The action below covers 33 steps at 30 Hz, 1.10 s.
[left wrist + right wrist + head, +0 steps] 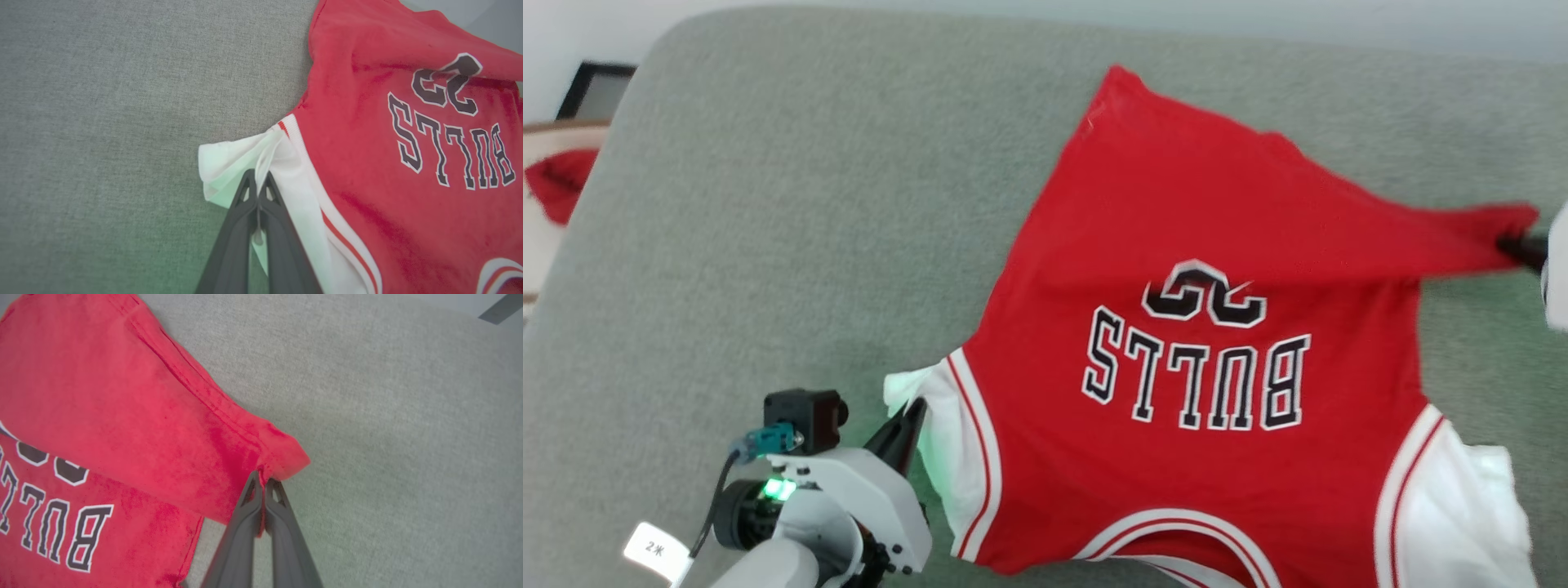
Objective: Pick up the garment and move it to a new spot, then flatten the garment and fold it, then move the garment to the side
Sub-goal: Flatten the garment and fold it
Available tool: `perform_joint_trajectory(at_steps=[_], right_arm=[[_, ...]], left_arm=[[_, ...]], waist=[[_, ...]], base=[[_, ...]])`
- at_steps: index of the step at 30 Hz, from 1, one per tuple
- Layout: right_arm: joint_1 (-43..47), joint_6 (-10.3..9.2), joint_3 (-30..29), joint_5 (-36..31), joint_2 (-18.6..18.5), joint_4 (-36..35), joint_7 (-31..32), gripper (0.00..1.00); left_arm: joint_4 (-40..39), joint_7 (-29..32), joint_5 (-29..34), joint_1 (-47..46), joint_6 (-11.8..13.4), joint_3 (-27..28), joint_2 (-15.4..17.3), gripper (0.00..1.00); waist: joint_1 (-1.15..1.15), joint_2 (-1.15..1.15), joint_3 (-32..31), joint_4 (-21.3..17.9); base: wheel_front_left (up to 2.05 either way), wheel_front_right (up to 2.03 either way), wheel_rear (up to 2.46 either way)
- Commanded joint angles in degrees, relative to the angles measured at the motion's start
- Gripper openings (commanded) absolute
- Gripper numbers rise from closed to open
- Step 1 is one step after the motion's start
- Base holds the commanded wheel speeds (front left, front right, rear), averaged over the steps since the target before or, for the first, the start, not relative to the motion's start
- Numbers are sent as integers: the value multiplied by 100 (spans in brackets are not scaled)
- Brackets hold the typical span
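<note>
The garment [1201,269], a red jersey with white sleeves, black BULLS lettering and a number, lies front up on the grey cushioned surface [784,245], collar toward me. My left gripper [913,412] is shut on its white left sleeve [229,163], cloth pinched between the fingers [245,204]. At the right edge of the head view my right gripper [1515,245] is shut on a red hem corner [282,457], pulled out sideways and taut. In the right wrist view the red cloth sits pinched at the gripper's tips [262,482].
A red cloth bundle [556,184] lies in a beige basket [543,139] beyond the surface's far left edge. A dark frame [596,90] stands behind it. Bare grey surface stretches to the left of the jersey and beyond it.
</note>
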Motion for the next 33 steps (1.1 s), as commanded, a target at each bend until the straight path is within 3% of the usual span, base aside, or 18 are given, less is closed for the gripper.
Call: perform_joint_trajectory(at_steps=[1,7,15,24,26,27,28,29,33], right_arm=[[378,1,-138,81,-40,-210,-25,0],[1808,1,-762,78,21,-1066,75,0],[3473,0,-1780,-252,576,-1922,279,0],[4289,1,-2206,-691,1220,-2299,300,2],[4323,1,-2198,-766,1255,-2283,260,38],[4321,0,-2190,-801,1264,-2279,247,47],[4332,1,-2181,-825,1272,-2281,243,77],[4344,1,-2176,-846,1282,-2286,240,100],[4401,1,-2204,-906,1290,-2401,287,100]], left_arm=[[-44,6,-34,115,47,25,49,0],[-209,46,-51,309,177,34,170,0],[-356,92,-65,433,268,13,247,0],[-349,110,-102,450,221,17,285,0],[-334,95,-127,459,196,20,269,0],[-327,89,-134,464,196,19,261,0],[-317,83,-134,472,191,16,260,0],[-313,77,-136,476,189,16,258,0],[-305,60,-150,478,191,19,255,0]], waist=[[0,0,-354,-348],[0,0,-561,-532],[0,0,-710,-631],[0,0,-754,-657],[0,0,-765,-658],[0,0,-771,-657],[0,0,-774,-656],[0,0,-777,-657],[0,0,-778,-655]], base=[[0,0,0],[0,0,0],[0,0,0],[0,0,0],[0,0,0],[0,0,0],[0,0,0],[0,0,0],[0,0,0]])
